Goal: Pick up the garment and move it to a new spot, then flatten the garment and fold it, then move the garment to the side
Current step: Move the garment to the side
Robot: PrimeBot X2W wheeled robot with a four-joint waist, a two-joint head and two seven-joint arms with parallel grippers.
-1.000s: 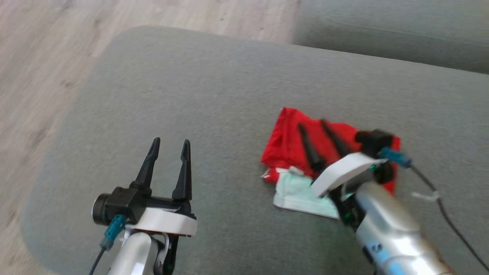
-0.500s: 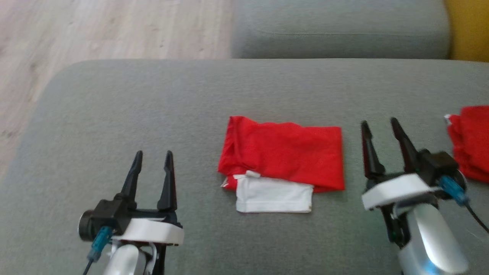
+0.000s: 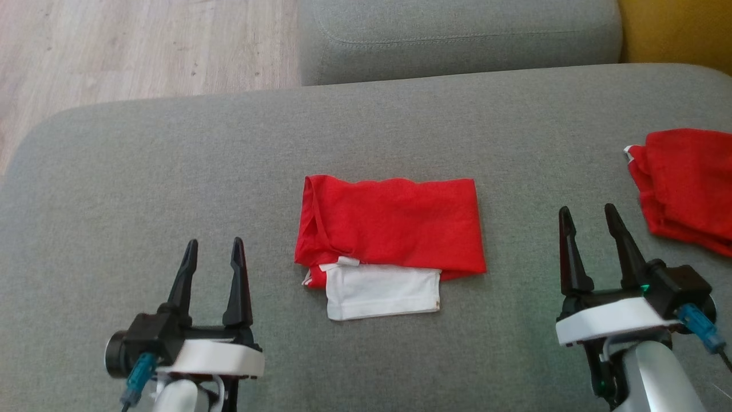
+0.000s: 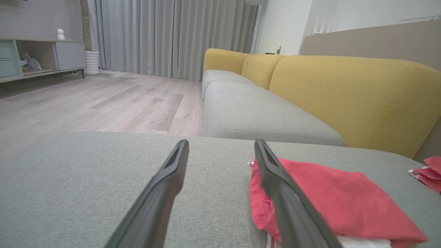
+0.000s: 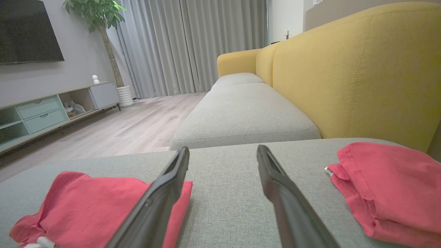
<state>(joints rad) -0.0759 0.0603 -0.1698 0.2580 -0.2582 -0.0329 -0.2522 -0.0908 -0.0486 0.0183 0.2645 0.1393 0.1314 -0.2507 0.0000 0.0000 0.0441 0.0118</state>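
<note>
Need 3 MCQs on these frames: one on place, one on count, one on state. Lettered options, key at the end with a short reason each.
1. Where does the folded garment with the white part lie?
A) on the grey cushion, between the left tool and the right tool
B) in a laundry basket
C) on a wooden table

2. How many red garments lie on that cushion?
A) one
B) two
C) four

3. What state are the two tools in?
A) both shut on cloth
B) left open, right shut
C) both open, holding nothing

Key:
1 A: the head view shows it flat on the cushion, midway between the tools.
2 B: a second red garment lies at the far right.
3 C: each tool stands spread, with nothing in its gap.
</note>
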